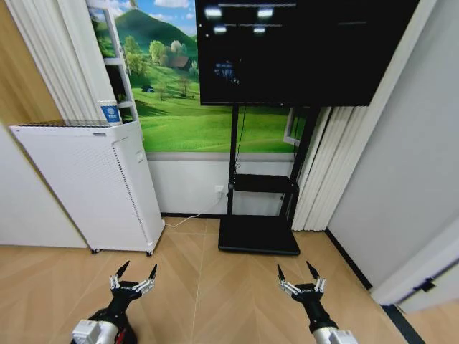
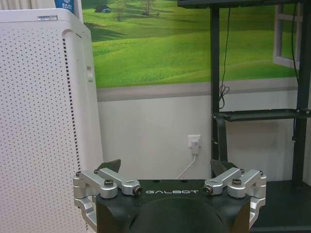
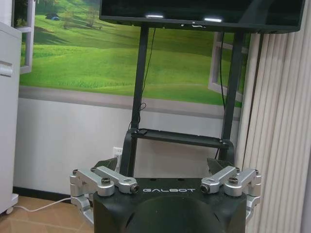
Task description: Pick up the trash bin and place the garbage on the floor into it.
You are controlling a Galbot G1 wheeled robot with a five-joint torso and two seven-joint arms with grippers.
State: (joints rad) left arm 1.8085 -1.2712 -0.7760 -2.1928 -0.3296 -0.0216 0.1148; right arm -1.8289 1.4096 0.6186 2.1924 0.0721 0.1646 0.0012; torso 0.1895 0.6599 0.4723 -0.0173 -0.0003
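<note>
We hold our left gripper (image 1: pixel 133 273) and right gripper (image 1: pixel 300 274) well above the floor (image 1: pixel 215 287), both w/ fingers spread and empty, then the white appliance (image 1: pixel 93 179) and TV stand (image 1: pixel 259 233) at the wall.

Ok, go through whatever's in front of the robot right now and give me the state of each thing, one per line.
Left end effector: open, empty, held well above the floor.
Right end effector: open, empty, held well above the floor.
Screen: dark, reflecting ceiling lights, on its black stand.
White perforated appliance: upright by the wall, its cable running to the wall socket.
</note>
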